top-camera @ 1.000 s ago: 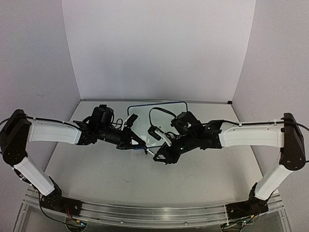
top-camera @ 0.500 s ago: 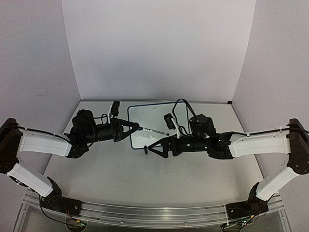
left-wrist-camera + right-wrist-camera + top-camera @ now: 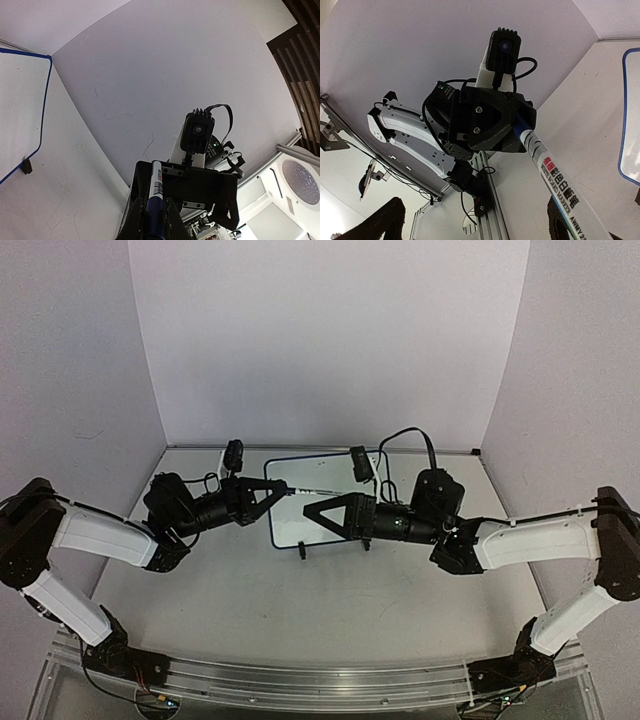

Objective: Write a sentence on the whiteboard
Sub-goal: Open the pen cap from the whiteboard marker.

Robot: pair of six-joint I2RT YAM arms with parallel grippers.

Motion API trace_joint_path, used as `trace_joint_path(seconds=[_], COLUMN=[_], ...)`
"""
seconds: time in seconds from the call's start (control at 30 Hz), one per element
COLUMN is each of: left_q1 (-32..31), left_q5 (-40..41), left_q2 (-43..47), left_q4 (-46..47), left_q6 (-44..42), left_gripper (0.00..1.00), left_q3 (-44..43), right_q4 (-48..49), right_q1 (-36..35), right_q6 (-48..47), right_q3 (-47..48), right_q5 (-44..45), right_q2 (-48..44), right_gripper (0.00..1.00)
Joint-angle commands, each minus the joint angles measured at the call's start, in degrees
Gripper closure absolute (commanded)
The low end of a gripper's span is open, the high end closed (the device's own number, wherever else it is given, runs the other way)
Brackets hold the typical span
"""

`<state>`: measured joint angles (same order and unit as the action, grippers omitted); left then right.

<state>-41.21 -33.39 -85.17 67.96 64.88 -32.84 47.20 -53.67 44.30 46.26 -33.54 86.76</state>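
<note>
The whiteboard (image 3: 330,472) stands on two black feet at mid-table, and no lettering of the sentence shows on it. Its blue rim also shows in the left wrist view (image 3: 44,100) and in the right wrist view (image 3: 622,115). My left gripper (image 3: 281,488) is shut on the blue end of a white marker (image 3: 303,490), held level in front of the board. The marker (image 3: 156,181) points at my right gripper (image 3: 310,511). That gripper (image 3: 475,212) is open, and the marker (image 3: 556,182) runs between its wide-apart fingers, close to one finger (image 3: 559,220).
White walls close in the back and both sides of the table. An aluminium rail (image 3: 300,680) with the arm bases runs along the near edge. The left arm (image 3: 400,127) faces the right wrist camera head-on.
Both grippers have risen from low in front of the board and turned level, tip to tip. The right gripper has drawn back to the right, and the marker now reaches between its open fingers.
</note>
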Motion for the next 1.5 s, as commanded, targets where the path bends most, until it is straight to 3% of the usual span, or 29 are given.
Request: trace_joint_path(seconds=[0.0,0.37,0.63,0.97,1.47], left_q1=[-0.1,-0.1,-0.9,-2.2,-2.6], left_q5=[-1.5,-2.7,-3.6,-2.9,-0.4], left_q2=[3.0,11.0,10.3,7.3,8.8], left_q4=[-1.4,-11.0,-14.5,-12.5,-7.6], left_q6=[-1.9,-6.2,-7.4,-7.7,-8.4], left_gripper=[1.00,1.00,1.00,1.00,1.00], left_q3=[-0.6,0.2,-0.7,-1.6,-0.6], right_q4=[4.6,6.7,7.0,7.1,7.3], right_q1=[0.4,2.2,2.2,2.2,2.2], right_q6=[2.1,3.9,4.1,4.3,4.5], right_q3=[2.0,0.7,2.0,2.6,2.5], right_q5=[-2.1,-2.3,-3.8,-4.9,-5.5], right_q2=[-0.5,-0.3,0.2,0.7,1.7], right_gripper=[0.10,0.14,0.17,0.29,0.30])
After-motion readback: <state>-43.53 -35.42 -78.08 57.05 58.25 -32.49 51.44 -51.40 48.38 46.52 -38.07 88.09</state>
